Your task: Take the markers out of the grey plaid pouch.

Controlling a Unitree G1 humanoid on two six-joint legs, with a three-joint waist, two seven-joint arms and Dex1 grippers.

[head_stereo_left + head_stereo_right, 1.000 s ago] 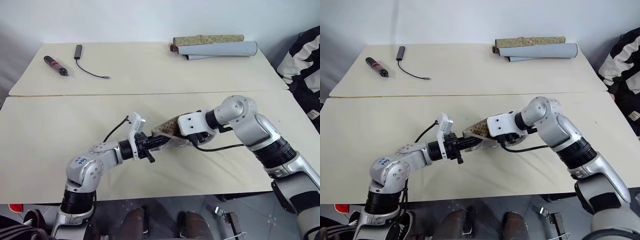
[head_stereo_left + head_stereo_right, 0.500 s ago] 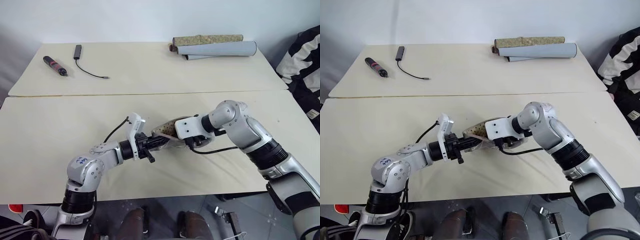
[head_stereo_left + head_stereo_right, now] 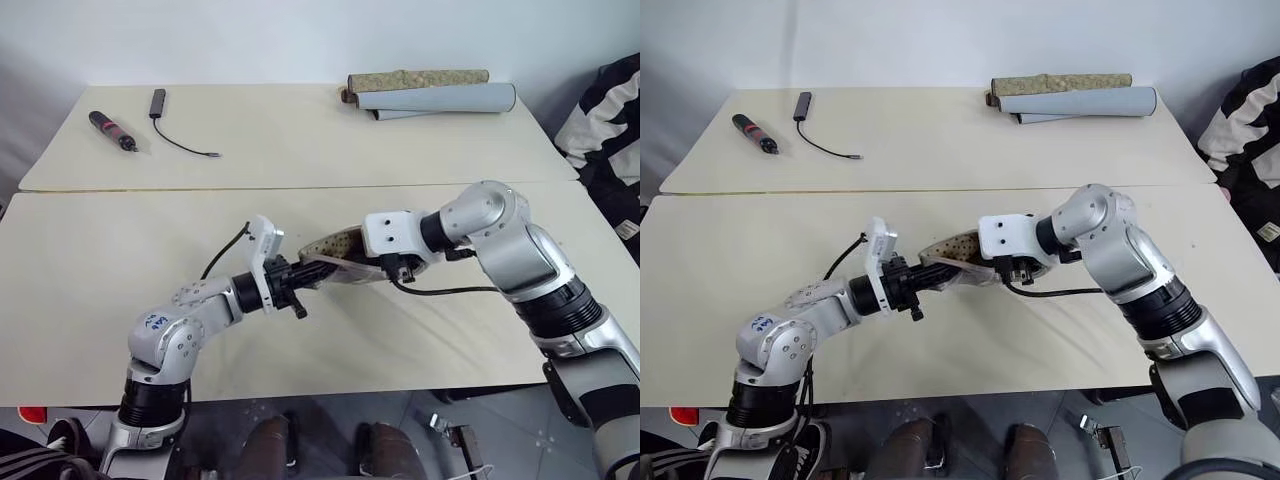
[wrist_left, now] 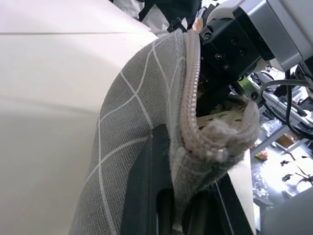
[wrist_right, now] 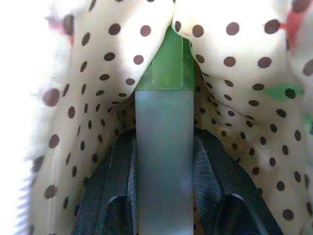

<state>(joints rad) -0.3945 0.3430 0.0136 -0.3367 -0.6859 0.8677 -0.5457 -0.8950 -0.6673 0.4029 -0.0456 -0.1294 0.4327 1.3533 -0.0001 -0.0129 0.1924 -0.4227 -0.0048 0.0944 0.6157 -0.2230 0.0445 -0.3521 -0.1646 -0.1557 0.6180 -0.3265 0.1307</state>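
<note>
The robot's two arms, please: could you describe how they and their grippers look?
Both arms have silver-grey rounded shells with black joint bands. The left gripper has black fingers, a white wrist bracket and a looping black cable; blue writing marks its elbow. The right gripper sits under a white block, trailing a black cable.

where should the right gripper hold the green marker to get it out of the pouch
Grip the pale end of the green marker, the part lying between the right gripper's fingers inside the dotted lining. Its green far end is wedged in the lining fold, so pull straight back along the shaft through the grey plaid pouch mouth, which the left gripper holds.
</note>
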